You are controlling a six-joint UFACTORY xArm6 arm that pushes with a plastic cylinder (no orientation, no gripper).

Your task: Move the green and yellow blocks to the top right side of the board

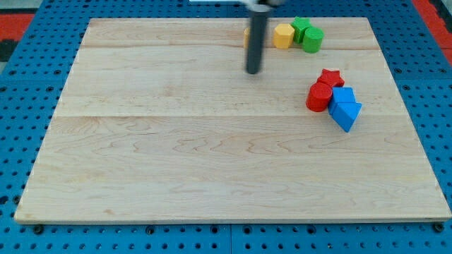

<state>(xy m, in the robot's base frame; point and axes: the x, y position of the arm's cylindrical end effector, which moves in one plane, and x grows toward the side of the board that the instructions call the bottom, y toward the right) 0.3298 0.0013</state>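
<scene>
A yellow hexagonal block [283, 35] sits near the view's top right, beside a green star block [300, 27] and a green cylinder [312, 39] just to its right. A second yellow block [247, 37] is mostly hidden behind the rod. My tip [253, 71] moves low over the board below and to the left of the yellow hexagonal block, apart from it.
A red star [330, 77], a red cylinder [319, 97] and two blue blocks [344, 107] cluster at the view's right, below the green and yellow group. The wooden board [176, 162] lies on a blue pegboard surface.
</scene>
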